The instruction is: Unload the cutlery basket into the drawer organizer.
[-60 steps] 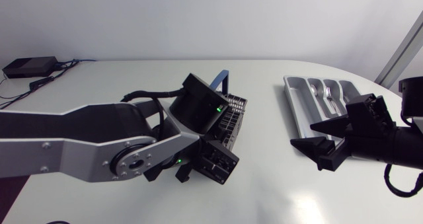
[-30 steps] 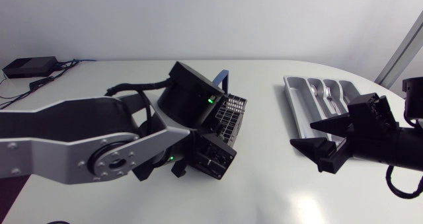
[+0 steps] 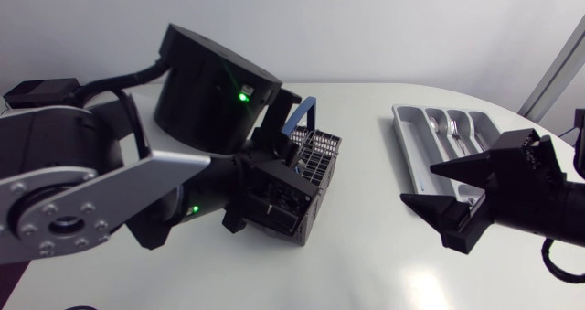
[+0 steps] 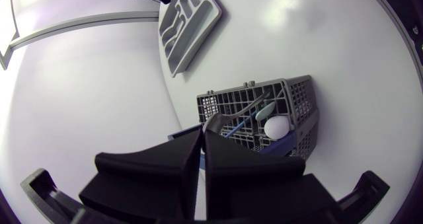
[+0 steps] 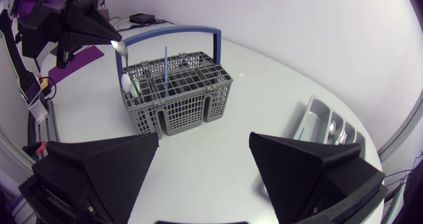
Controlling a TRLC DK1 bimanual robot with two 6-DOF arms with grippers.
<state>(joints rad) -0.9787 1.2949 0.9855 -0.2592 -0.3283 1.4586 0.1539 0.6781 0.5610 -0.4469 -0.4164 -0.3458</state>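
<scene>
Our left gripper point(image 4: 203, 128) hangs at a slant above the cutlery basket point(image 3: 322, 156), its jaws pressed almost together. They pinch what looks like one metal spoon point(image 5: 119, 47), though the grip itself is poorly shown. The spoon's long axis runs roughly upright, bowl end at the jaws and handle pointing down at the basket's left end.

The basket sits near the middle of the worktop point(image 3: 366, 255), and its blue handle point(image 5: 173, 34) arches over it. The drawer organizer point(image 3: 409, 138) lies well apart at the far right, with its long slots running near to far. The coming move turns on that: we judge the spoon has to travel rightward across the worktop and be laid flat along a slot.

Our right gripper point(image 3: 419, 184) hovers just beside the organizer's near end, jaws spread wide and holding nothing. That arm is the nearer one to the organizer, while the left arm alone is at the basket.

We count one basket and one organizer. Inside the basket we see one white spoon point(image 4: 277, 126), one pale blue-green piece point(image 4: 264, 110) and one thin blue stick point(image 5: 164, 62). In the organizer lie one silver spoon, one silver fork and one thin blue piece point(image 5: 299, 133)
</scene>
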